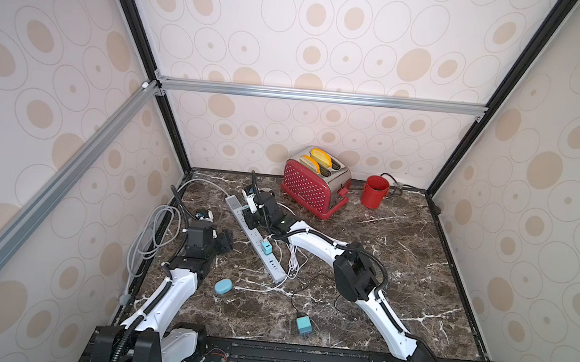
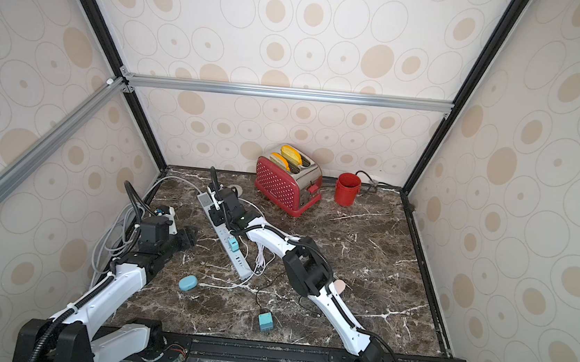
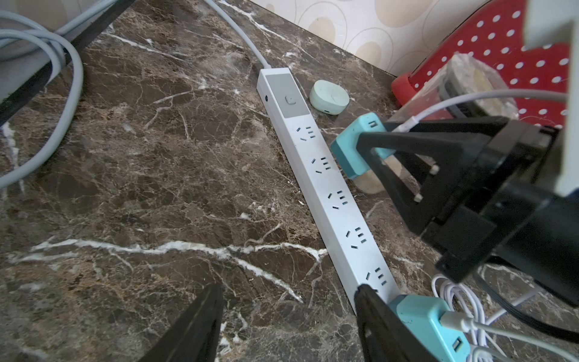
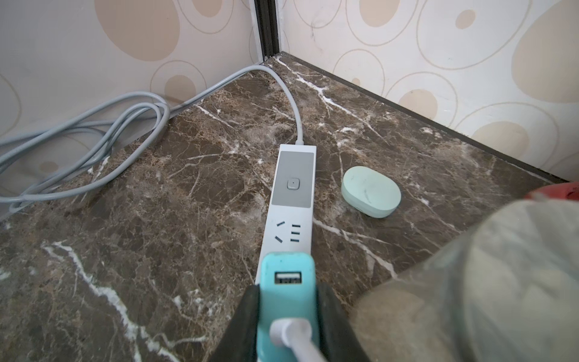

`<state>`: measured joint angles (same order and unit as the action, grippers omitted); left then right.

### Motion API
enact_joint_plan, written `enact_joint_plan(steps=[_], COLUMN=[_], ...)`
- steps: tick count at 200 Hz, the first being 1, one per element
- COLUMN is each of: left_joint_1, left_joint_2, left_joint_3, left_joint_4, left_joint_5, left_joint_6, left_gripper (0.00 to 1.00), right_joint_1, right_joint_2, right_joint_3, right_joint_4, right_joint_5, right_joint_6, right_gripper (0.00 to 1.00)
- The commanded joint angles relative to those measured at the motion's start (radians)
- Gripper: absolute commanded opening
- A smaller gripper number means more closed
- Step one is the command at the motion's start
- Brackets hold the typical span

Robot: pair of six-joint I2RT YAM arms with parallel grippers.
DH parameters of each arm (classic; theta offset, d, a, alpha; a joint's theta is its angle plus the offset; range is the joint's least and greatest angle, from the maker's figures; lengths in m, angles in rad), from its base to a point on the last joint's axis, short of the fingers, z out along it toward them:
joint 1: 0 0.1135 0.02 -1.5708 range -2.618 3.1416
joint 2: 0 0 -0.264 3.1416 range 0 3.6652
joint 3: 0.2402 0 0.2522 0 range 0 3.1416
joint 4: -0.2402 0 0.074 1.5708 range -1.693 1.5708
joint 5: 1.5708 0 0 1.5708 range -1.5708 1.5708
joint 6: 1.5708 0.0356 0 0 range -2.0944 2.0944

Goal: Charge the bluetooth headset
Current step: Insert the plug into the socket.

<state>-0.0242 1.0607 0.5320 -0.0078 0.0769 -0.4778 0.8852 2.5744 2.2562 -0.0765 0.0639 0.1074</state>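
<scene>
Right hand (image 4: 286, 313) grips a boxy teal charger (image 4: 286, 266), white cable (image 4: 291, 335) plugged in. Left hand (image 3: 288, 291) stands wide, empty.

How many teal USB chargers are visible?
3 teal USB chargers: one in the right claw over the power strip, one plugged into it, one loose near the table front.
</scene>
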Motion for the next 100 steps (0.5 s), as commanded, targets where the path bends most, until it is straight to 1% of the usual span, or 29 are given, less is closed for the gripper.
enact_joint_plan(steps=[1, 32, 64, 100], left_joint_1=[0.005, 0.006, 0.006, 0.006], left_joint_2=[-0.006, -0.002, -0.001, -0.006], left_joint_3=[0.001, 0.002, 0.005, 0.006], left_joint_4=[0.02, 0.023, 0.019, 0.012], left_joint_5=[-0.006, -0.007, -0.007, -0.013], left_joint_6=[-0.016, -0.016, -0.012, -0.012], left_gripper=[0.68, 0.68, 0.68, 0.68], right_joint_1=[0.007, 0.004, 0.004, 0.004], right_joint_2=[0.036, 0.075, 0.077, 0.058], right_joint_3=[0.072, 0.134, 0.13, 0.077], right_joint_4=[0.015, -0.008, -0.015, -0.011], right_joint_5=[0.014, 0.012, 0.018, 0.031], right_joint_6=[0.001, 0.002, 0.013, 0.023], right_gripper=[0.14, 0.14, 0.14, 0.14])
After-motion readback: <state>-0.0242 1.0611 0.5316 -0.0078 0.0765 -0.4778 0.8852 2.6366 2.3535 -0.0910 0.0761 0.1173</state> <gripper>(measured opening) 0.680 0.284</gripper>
